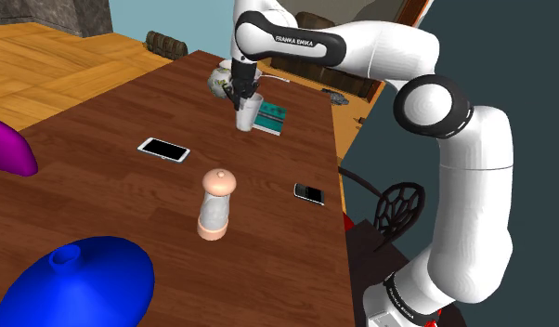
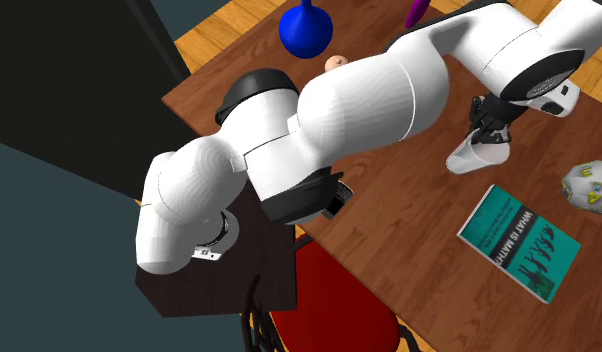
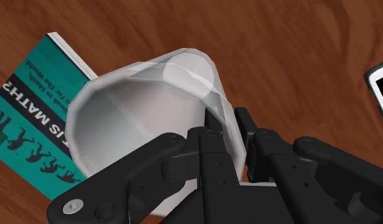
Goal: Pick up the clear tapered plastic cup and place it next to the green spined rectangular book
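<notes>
The claw (image 1: 239, 93) clamps one wall of the pale tapered cup (image 1: 247, 113), which hangs tilted beneath it, just beside the teal book (image 1: 271, 117). The carry looks nearly done. Next, lower the cup upright onto bare counter (image 1: 101, 186) and release.

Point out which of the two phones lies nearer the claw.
The larger phone, toward the shoulder view's left; the smaller phone lies by the table edge.

Arm's dark link (image 1: 292, 42): "FRANKA EMIKA", in white letters.
Book (image 2: 519, 240) cover: "WHAT IS MATH?", white on a dark band across teal.
Ball (image 2: 589, 186) just beside the book: green marks, unreadable.
</notes>
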`<state>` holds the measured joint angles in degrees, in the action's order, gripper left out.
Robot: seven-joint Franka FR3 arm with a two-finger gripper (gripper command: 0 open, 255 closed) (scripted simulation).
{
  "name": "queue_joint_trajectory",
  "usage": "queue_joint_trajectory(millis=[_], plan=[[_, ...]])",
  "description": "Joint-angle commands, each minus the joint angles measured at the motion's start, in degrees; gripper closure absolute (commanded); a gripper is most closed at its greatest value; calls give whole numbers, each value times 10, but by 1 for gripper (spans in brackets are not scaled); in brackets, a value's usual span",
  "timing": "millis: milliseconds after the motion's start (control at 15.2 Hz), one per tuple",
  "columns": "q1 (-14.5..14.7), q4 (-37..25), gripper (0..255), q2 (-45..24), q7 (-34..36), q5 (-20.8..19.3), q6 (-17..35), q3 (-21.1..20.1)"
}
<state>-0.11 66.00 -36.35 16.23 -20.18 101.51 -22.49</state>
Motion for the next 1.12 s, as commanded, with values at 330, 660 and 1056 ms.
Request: queue_joint_trajectory(millis=[330, 660, 1056], plan=[[-8, 52, 255, -1, 10, -4, 52, 2], [-8, 58, 255, -2, 11, -5, 58, 2], [-8, 58, 0, -2, 11, -5, 58, 2]])
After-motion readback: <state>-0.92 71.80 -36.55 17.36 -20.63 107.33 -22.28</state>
